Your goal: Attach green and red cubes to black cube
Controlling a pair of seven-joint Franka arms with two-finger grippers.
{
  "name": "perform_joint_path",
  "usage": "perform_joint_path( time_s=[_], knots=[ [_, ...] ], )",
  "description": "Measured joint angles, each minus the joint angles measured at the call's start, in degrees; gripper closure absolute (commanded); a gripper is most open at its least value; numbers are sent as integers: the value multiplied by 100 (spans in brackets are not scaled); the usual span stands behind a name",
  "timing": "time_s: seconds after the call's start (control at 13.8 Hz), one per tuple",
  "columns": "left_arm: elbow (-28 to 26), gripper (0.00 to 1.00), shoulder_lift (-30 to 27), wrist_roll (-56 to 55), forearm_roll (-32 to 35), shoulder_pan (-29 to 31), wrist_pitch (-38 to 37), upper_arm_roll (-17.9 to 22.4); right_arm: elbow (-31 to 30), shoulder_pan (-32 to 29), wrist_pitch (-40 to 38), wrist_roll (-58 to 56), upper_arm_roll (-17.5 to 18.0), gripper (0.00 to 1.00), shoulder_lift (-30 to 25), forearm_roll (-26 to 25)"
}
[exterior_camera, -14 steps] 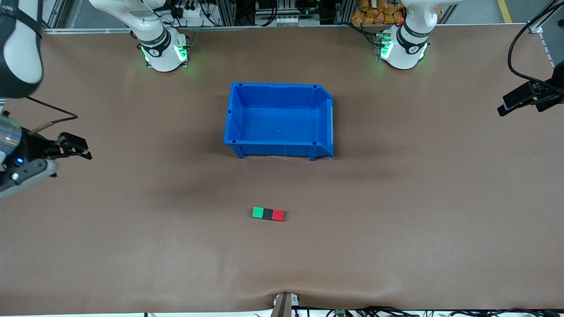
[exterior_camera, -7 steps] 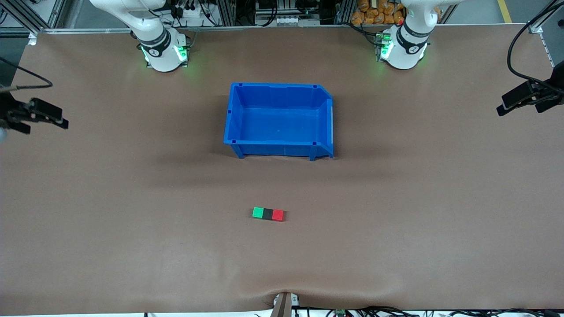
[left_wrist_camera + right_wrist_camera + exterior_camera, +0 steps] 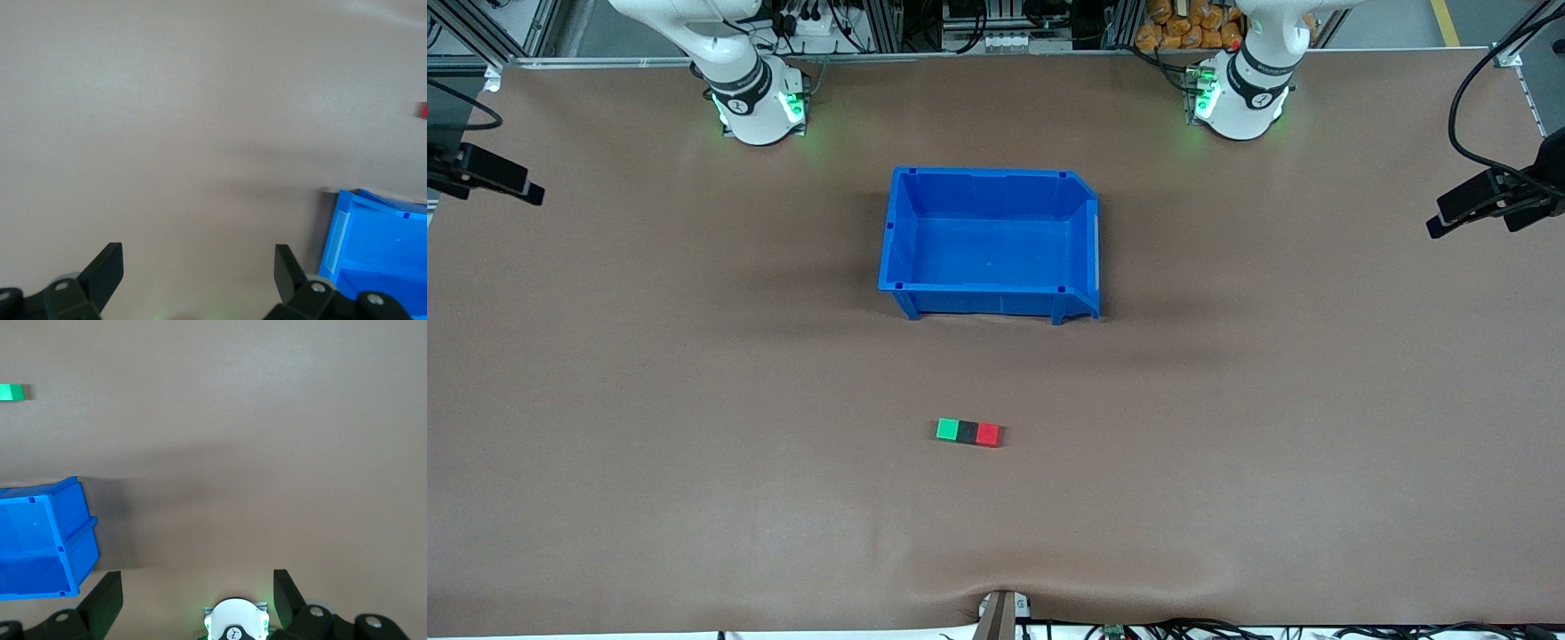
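Brown covering lies over the whole worktop (image 3: 694,444), and in the front view we find the green cube (image 3: 947,430), the black cube (image 3: 967,432) and the red cube (image 3: 988,434) in one straight row, touching, black in the middle. The row sits nearer the front camera than the blue bin (image 3: 990,240), well apart from it. We judge the joining done. The right gripper (image 3: 494,175) hangs over the worktop's edge at the right arm's end; the left gripper (image 3: 1485,203) hangs over the edge at the left arm's end. Both are far from the row and hold nothing.

In the left wrist view, the left gripper (image 3: 197,280) has its jaws spread wide with only bare worktop between them. A corner of the bin (image 3: 380,247) and a sliver of the red cube (image 3: 423,110) show at the frame's border.

In the right wrist view, the right gripper (image 3: 197,600) likewise has its jaws apart and empty. The bin (image 3: 40,540) and the green cube (image 3: 11,392) are visible, along with a robot base (image 3: 235,623).

Risks, in our judgement: we cannot tell whether the cubes are truly bonded or merely abutting; any low sweep of an arm across the middle, or a tug on the smooth covering, could split the row.
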Motion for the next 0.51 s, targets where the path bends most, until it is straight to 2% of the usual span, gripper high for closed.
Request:
perform_joint_path(
  time_s=[0.51],
  knots=[
    [0,0,6,1,0,-13,0,-5,-381,-31,355,15,14,0,-162,-6]
  ],
)
